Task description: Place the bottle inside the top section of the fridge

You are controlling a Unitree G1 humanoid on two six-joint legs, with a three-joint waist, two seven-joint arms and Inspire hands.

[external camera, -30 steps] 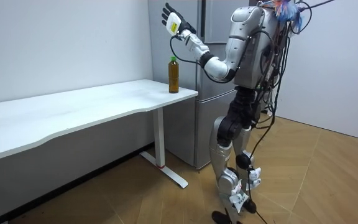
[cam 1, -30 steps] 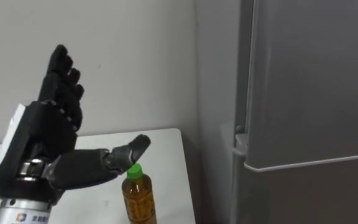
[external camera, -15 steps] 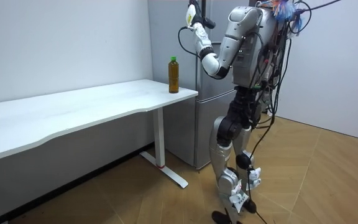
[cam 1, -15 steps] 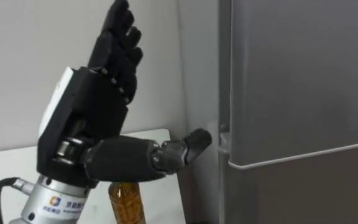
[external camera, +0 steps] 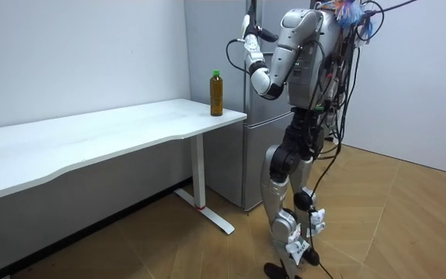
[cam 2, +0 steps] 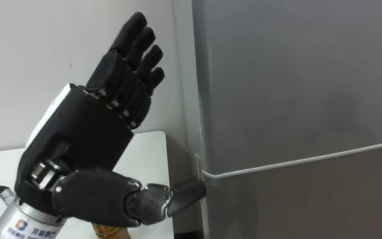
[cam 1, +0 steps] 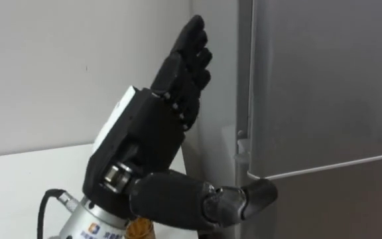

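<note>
My left hand is raised in front of me, open, fingers straight and pointing up, thumb stretched toward the fridge's left edge. The grey fridge stands shut; a seam divides the upper door from the lower one. The thumb tip lies just below that seam at the door's edge. The amber bottle with a green cap stands upright on the white table's corner beside the fridge. In the eye views only a bit of the bottle peeks out under my wrist. I stand facing the fridge.
The white table runs off to my left along a plain wall. In the room view, wooden floor lies open behind and beside me.
My left hand has swung from above the bottle rightward to the fridge's door edge, still open. It now hides most of the bottle. The bottle has not moved.
</note>
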